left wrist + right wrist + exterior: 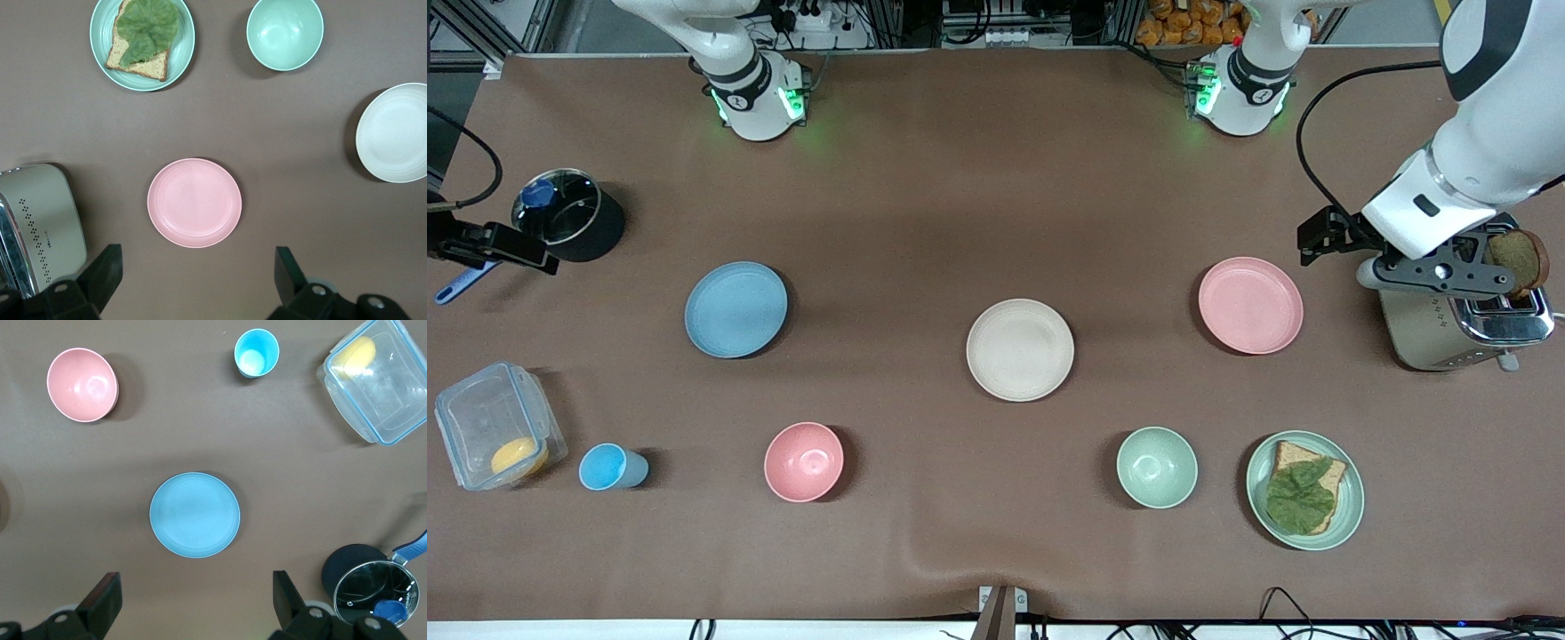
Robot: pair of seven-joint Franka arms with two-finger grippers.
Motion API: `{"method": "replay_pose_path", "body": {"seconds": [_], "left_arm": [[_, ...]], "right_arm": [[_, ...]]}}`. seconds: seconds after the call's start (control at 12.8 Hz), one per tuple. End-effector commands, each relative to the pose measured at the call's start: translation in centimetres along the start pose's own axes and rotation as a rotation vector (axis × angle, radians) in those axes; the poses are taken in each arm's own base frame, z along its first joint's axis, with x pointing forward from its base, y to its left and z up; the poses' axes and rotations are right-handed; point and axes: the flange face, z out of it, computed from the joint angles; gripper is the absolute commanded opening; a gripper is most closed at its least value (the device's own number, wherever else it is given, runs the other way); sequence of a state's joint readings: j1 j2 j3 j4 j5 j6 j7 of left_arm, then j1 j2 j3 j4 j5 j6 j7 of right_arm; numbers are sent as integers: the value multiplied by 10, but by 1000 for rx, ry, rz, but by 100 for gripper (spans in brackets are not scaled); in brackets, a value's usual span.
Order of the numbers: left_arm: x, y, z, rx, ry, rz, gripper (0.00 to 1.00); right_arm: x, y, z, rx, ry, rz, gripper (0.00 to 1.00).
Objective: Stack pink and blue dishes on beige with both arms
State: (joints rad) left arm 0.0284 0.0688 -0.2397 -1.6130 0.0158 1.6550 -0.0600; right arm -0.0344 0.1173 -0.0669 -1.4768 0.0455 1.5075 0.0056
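The cream-beige plate (1020, 349) lies bare at the table's middle; its edge shows in the left wrist view (395, 132). The light blue plate (735, 309) (195, 514) lies toward the right arm's end and the pale pink plate (1250, 305) (194, 202) toward the left arm's end, each flat on the cloth. My left gripper (198, 280) (1436, 271) hangs open and empty, high over the cloth between the pink plate and the toaster. My right gripper (197, 603) (489, 244) hangs open and empty, high over the cloth near the blue plate.
A toaster (1463, 324) holding a dark bread slice (1519, 258) stands beside the pink plate. Nearer the front camera are a green plate with toast and leaf (1352, 516), a green bowl (1157, 467), a pink bowl (804, 461), a blue cup (609, 467) and a clear box (494, 427). A lidded pot (565, 213) stands beside the blue plate.
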Motion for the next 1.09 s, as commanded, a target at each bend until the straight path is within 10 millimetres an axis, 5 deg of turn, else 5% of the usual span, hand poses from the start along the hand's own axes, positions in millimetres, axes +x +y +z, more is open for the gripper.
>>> {"method": "replay_pose_path", "body": {"seconds": [0.0, 0.7, 1.01], "left_arm": [[1, 4, -2, -19, -11, 27, 100], [3, 7, 0, -16, -21, 22, 100], [2, 7, -1, -6, -21, 17, 100]], "right_arm": [[2, 3, -2, -2, -4, 8, 100], [2, 3, 0, -2, -10, 8, 100], [7, 20, 23, 4, -79, 34, 100]]}}
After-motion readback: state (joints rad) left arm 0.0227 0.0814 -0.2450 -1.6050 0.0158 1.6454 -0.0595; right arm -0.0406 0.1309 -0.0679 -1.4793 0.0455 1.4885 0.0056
